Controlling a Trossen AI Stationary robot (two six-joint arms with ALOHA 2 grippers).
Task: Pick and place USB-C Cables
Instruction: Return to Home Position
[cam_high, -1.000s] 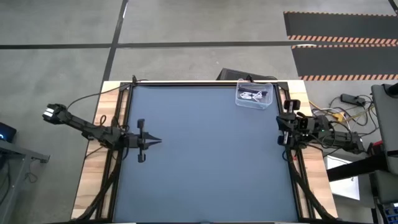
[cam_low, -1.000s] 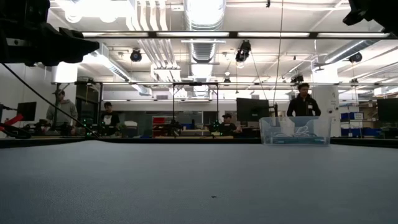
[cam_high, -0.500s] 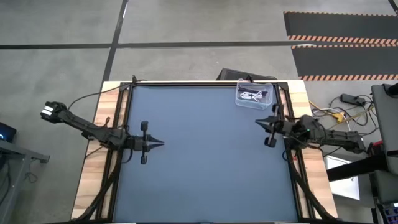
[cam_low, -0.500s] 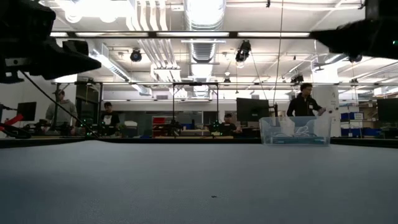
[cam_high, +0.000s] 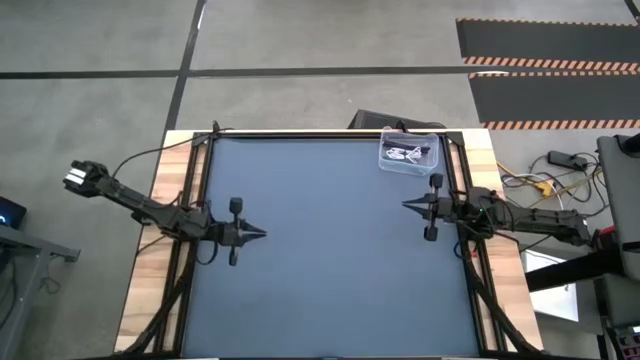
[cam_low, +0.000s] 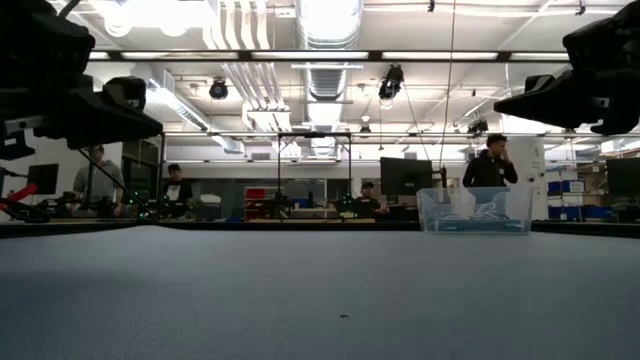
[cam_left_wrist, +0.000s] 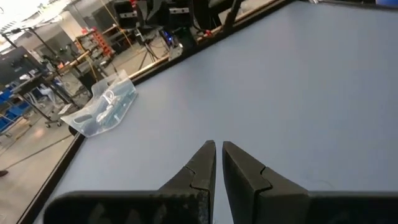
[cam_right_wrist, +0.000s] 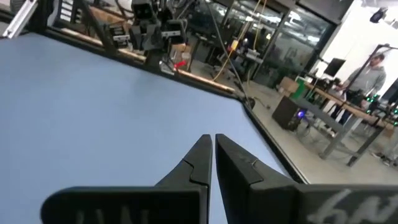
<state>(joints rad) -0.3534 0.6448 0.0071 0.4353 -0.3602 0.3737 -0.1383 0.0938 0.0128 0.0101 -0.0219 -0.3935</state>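
1. Worktop (cam_high: 330, 280): a blue-grey surface. The only thing seen on it is a clear plastic bin (cam_high: 409, 154), which stands at the far right corner.
2. USB-C cables (cam_high: 403, 154): they lie inside the bin as a small tangle of white and dark strands. How many there are cannot be told from above, and none shows on the open surface.
3. Left tool (cam_high: 261, 234): it hangs over the left side of the worktop, pointing inward, well apart from the bin. Its own wrist view shows the fingers drawn together with only a slit between them and nothing held.
4. Right tool (cam_high: 405, 206): it hangs over the right side, pointing inward, near the bin but not touching it. Its fingers are likewise together and hold nothing.
5. Stage, as a judgement: placing looks finished, and only parking the arms is left.
6. Main hazard: the right arm sits close to the bin. A wide swing of its wrist or elbow could strike the thin wall and slide or tip the light bin, spilling the cables.
7. Lesser hazard: the black wires (cam_high: 135, 160) trailing along each arm could catch on the worktop's edge rails during folding and jerk the arm off its path.
8. The left arm is judged to carry little risk, being far from the bin.
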